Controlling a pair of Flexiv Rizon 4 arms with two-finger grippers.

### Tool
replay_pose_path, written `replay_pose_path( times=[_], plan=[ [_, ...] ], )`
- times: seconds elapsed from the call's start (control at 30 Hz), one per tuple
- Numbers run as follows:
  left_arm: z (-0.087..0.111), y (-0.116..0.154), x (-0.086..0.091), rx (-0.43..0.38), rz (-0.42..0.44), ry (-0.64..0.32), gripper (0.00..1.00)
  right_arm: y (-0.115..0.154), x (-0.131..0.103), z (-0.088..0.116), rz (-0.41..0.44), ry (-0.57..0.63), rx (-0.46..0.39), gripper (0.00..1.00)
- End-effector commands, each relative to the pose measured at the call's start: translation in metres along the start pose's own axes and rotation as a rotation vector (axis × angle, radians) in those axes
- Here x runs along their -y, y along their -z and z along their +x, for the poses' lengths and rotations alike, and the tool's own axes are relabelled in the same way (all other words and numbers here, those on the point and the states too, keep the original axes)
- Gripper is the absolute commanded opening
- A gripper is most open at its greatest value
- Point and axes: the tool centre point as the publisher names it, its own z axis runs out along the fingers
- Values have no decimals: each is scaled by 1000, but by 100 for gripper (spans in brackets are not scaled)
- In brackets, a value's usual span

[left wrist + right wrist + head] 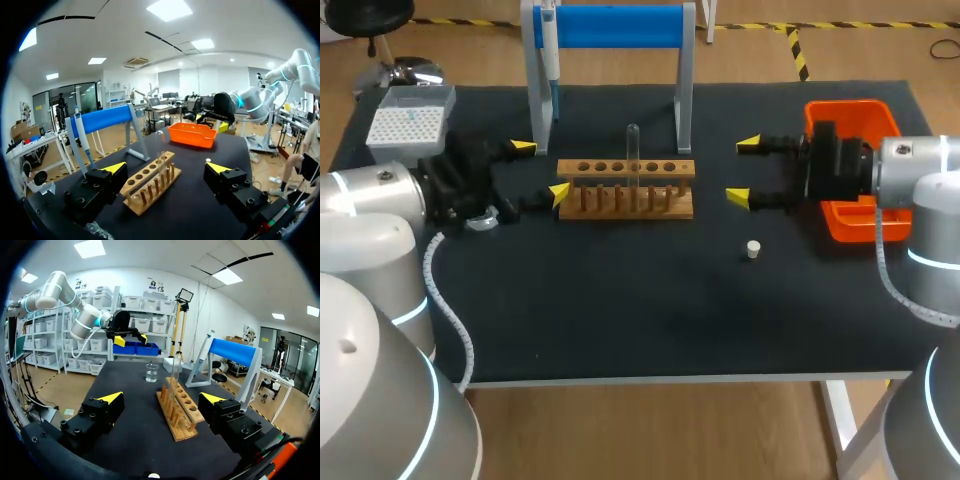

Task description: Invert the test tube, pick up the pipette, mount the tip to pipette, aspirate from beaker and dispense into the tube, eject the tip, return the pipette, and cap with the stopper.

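Our left gripper (540, 170) and right gripper (743, 171) are hanging, jaws wide apart, at either end of the wooden rack (665, 205), where the test tube (633, 150) is standing upright, perhaps mouth down; the glass is too faint to say. We should be pinching its exposed top and lifting straight before turning.

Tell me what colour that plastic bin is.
The bin is bright orange; the left wrist view shows it best.
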Motion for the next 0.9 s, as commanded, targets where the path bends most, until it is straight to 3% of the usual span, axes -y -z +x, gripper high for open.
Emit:
replay_pose_path(
  times=[0.03, 0.4, 0.9],
  plan=[
    [1, 0, -1, 4, 4, -1, 100, 1, 0, 1, 0, 1, 0, 100],
    [1, 0, -1, 4, 4, -1, 100, -26, -7, -17, -64, 52, -173, 100],
    [1, 0, -1, 4, 4, -1, 100, -83, -15, -37, -170, -3, -362, 100]
  ],
)
